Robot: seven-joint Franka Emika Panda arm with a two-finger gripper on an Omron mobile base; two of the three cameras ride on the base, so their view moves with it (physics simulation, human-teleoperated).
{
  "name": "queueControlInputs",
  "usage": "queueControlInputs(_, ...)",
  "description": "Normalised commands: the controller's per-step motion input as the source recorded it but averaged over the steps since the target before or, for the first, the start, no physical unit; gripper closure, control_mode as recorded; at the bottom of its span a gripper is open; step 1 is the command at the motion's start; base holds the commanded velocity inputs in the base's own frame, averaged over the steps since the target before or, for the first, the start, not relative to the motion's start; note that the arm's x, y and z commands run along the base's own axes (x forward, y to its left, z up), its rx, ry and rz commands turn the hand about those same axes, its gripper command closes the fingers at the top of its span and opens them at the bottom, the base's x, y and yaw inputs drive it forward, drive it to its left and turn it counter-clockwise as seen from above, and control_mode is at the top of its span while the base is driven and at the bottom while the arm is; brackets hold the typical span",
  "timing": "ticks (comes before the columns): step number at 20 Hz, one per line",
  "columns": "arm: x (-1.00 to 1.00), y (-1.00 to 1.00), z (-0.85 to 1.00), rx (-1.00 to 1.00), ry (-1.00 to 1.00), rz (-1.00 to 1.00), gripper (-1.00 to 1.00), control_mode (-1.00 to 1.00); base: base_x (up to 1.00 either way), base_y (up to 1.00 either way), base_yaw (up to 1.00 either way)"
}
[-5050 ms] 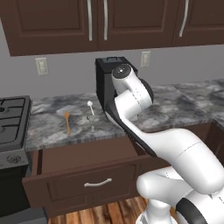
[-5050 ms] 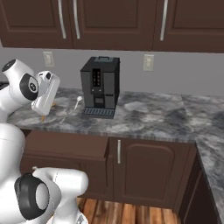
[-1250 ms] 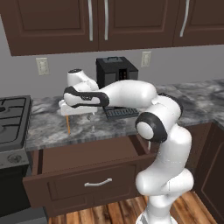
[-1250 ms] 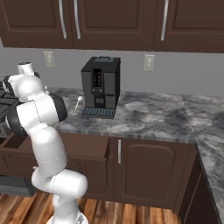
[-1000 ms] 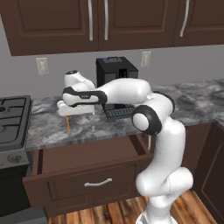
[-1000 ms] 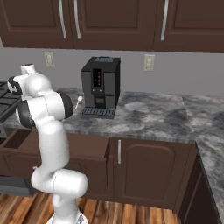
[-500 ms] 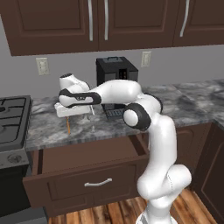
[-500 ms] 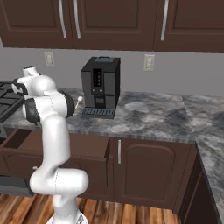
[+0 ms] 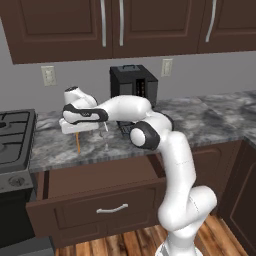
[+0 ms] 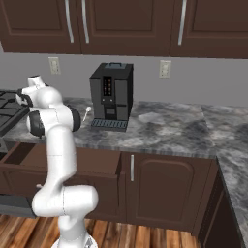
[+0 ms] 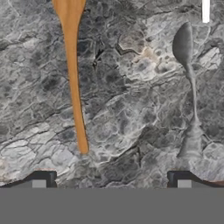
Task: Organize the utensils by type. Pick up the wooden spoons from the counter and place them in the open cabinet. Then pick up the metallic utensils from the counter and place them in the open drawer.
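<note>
the pincer [image 11: 111, 177] has swung left of the coffee machine [image 9: 133, 90], jaws wide, now over the wooden spoon [image 11: 72, 74] on the desk [image 9: 210, 112]; nothing sorted yet.

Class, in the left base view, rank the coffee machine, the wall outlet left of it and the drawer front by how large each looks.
1. Drawer front: largest, though nearest the camera, which inflates it.
2. Coffee machine.
3. Wall outlet: clearly smallest.
</note>
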Motion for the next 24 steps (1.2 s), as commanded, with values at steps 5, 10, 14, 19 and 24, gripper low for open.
queueControlInputs(5, 0.29, 0.12, -0.31, 0.0, -0.05, 0.0, -1.0, -1.0, 0.0, 0.0, 0.0)
queueControlInputs(10, 0.37, 0.0, -0.19, 0.03, -0.01, 0.0, -1.0, -1.0, 0.0, 0.0, 0.0)
queueControlInputs(14, 0.29, 0.08, -0.31, 0.04, -0.05, 0.0, -1.0, -1.0, 0.0, 0.0, 0.0)
queueControlInputs(19, 0.28, 0.07, -0.28, 0.05, -0.06, 0.0, -1.0, -1.0, 0.0, 0.0, 0.0)
queueControlInputs(24, 0.38, 0.15, -0.19, 0.03, -0.02, 0.0, -1.0, -1.0, 0.0, 0.0, 0.0)
